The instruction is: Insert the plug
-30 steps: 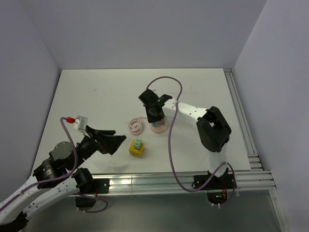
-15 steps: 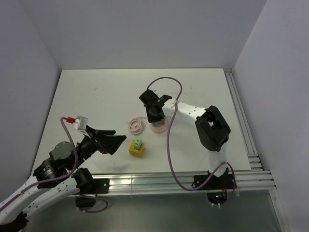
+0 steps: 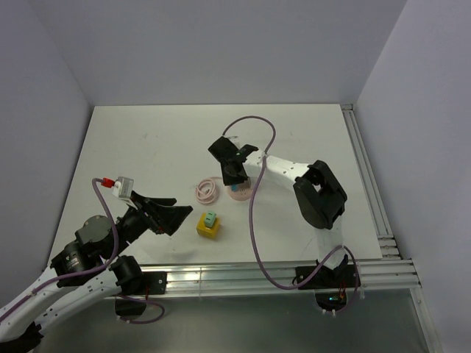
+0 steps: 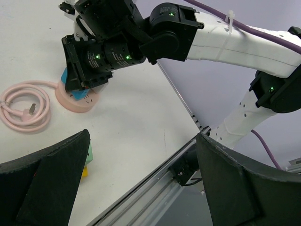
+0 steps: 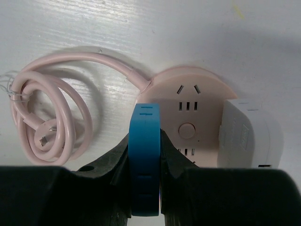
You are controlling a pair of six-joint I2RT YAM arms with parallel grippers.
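My right gripper (image 5: 146,157) is pressed tight on a flat blue plastic plug (image 5: 146,127), held edge-on between the two black fingers over the left half of a round pale-pink socket hub (image 5: 188,101) on the white table (image 3: 147,140). I cannot tell whether its pins are in. Only my right wrist view shows the hub's face: groups of slots, a round button in the middle, and a white adapter block (image 5: 249,136) seated on its right side, with raised marks too faint to read. The coiled pink cable (image 5: 44,120) lies just left of the hub and joins its rim. The overhead view shows a yellow cube with a green top (image 3: 209,225) near my left gripper (image 3: 171,213), which hangs with fingers spread wide, holding nothing. My left wrist view shows small green lights on my right wrist.
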